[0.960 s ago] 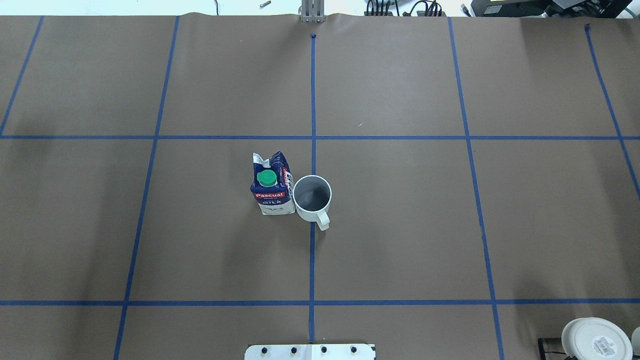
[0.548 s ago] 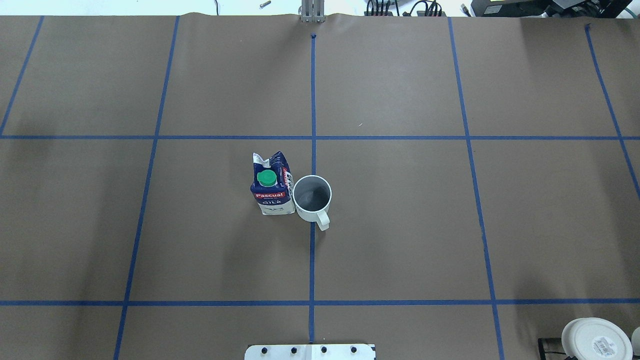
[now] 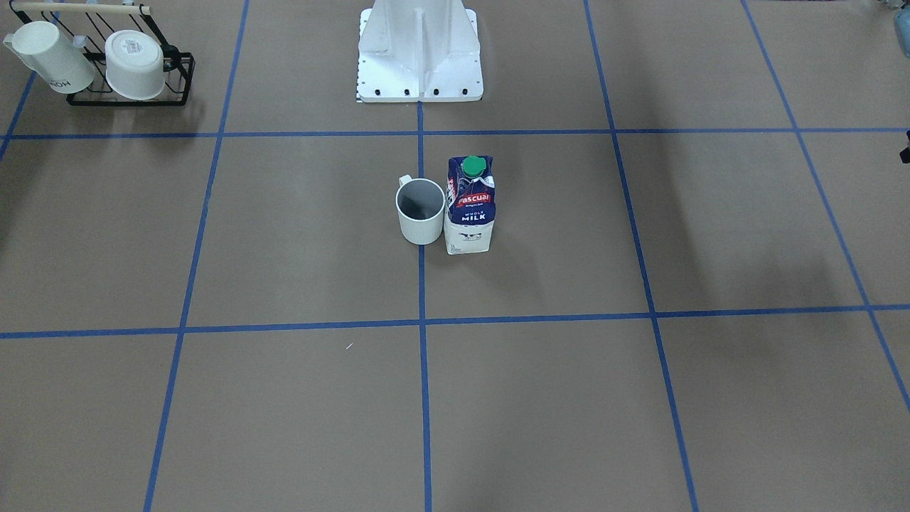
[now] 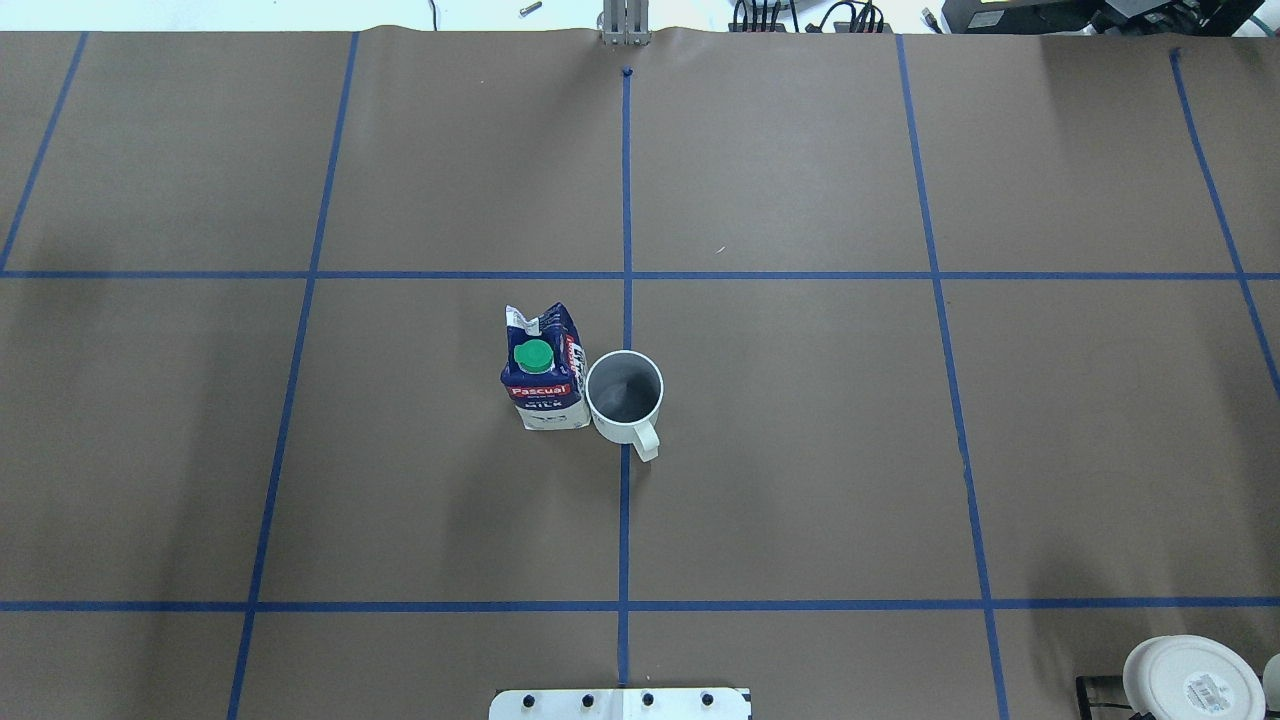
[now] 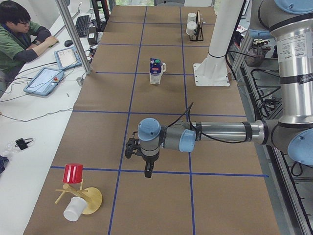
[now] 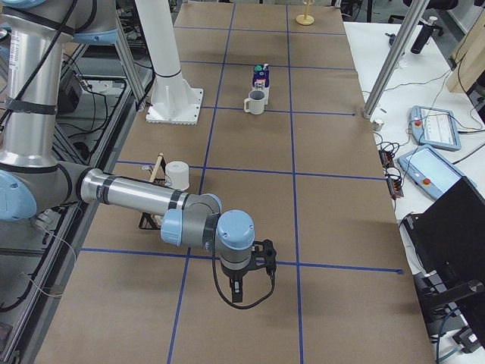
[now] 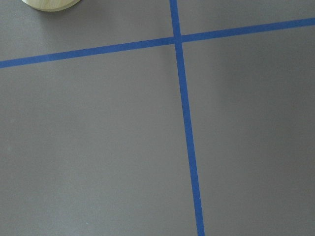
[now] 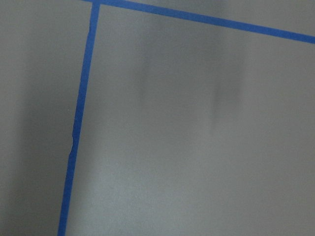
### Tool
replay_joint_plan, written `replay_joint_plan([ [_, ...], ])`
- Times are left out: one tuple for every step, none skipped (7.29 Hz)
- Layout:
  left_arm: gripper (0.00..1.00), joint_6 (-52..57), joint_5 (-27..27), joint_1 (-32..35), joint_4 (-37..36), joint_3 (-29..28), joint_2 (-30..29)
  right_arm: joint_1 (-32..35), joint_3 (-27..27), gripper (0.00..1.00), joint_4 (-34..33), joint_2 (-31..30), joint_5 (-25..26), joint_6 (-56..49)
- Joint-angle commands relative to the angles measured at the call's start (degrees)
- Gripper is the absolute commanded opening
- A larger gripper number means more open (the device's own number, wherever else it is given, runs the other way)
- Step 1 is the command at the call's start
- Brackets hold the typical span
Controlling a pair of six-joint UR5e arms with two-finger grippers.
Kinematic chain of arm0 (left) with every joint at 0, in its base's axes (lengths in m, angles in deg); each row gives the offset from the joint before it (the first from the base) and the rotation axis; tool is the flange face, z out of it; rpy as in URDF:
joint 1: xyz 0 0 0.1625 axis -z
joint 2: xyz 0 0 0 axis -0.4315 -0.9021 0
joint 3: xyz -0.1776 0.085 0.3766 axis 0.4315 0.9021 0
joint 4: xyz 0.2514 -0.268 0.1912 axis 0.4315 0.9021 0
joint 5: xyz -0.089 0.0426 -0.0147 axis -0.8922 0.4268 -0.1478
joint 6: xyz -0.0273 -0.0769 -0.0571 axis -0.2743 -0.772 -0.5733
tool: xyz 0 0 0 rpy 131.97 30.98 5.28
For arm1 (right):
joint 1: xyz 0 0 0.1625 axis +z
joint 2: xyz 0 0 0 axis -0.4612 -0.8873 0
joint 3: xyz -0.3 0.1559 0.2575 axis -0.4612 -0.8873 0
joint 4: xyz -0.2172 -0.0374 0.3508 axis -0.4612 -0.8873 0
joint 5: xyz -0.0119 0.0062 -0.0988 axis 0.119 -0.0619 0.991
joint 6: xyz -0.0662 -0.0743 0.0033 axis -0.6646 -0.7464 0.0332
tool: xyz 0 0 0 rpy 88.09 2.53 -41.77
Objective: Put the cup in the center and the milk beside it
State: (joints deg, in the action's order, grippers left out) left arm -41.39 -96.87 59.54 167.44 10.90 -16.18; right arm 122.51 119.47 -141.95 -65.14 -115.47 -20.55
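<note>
Cup [image 4: 624, 390]: plain white mug, dark grey inside, upright, small loop handle pointing toward robot's side. Sits on the blue tape line splitting the center [image 4: 800, 440], far from both the left hand [image 5: 148, 171] and the right hand [image 6: 236, 292], approx. midway btw. them along the table.

Milk [image 4: 544, 385]: navy/white carton w/ red band, "WHOLE MILK" text, green cap on. Upright, slightly taller than cup, tight against cup on the left-hand side; can't tell if touching. Also far from both hands.
</note>
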Motion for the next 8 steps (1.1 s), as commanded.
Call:
replay_joint_plan([
  [1.0, 0.0, -0.1, 0.0, 0.0, -0.1, 0.0, 0.0, 0.2, 1.0, 0.0, -0.4, -0.1, -0.4],
  [1.0, 0.0, -0.1, 0.0, 0.0, 0.0, 0.0, 0.0, 0.4, 1.0, 0.1, -0.3, 0.3, -0.3],
  [1.0, 0.0, 0.0, 0.1, 0.0, 0.0, 0.2, 0.1, 0.4, 1.0, 0.0, -0.1, 0.5, -0.1],
  [1.0, -0.1, -0.1, 0.1, 0.0, 0.2, 0.5, 0.1, 0.8, 1.0, 0.0, 0.1, 0.6, 0.3],
  [1.0, -0.1, 0.0, 0.0, 0.0, 0.2, 0.7, 0.1, 1.8, 1.0, 0.0, 0.1, 0.7, 0.7],
  [1.0, -0.1, -0.1, 0.0, 0.0, 0.2, 0.7, 0.1, 2.1, 1.0, -0.1, -0.1, 0.6, 0.7],
  [1.0, -0.1, 0.0, 0.0, 0.0, 0.2, 0.7, 0.1, 2.5, 1.0, -0.1, -0.1, 0.7, 0.7],
  [1.0, -0.1, 0.0, 0.1, 0.0, 0.2, 0.7, 0.1, 2.6, 1.0, 0.0, 0.0, 0.6, 0.7],
])
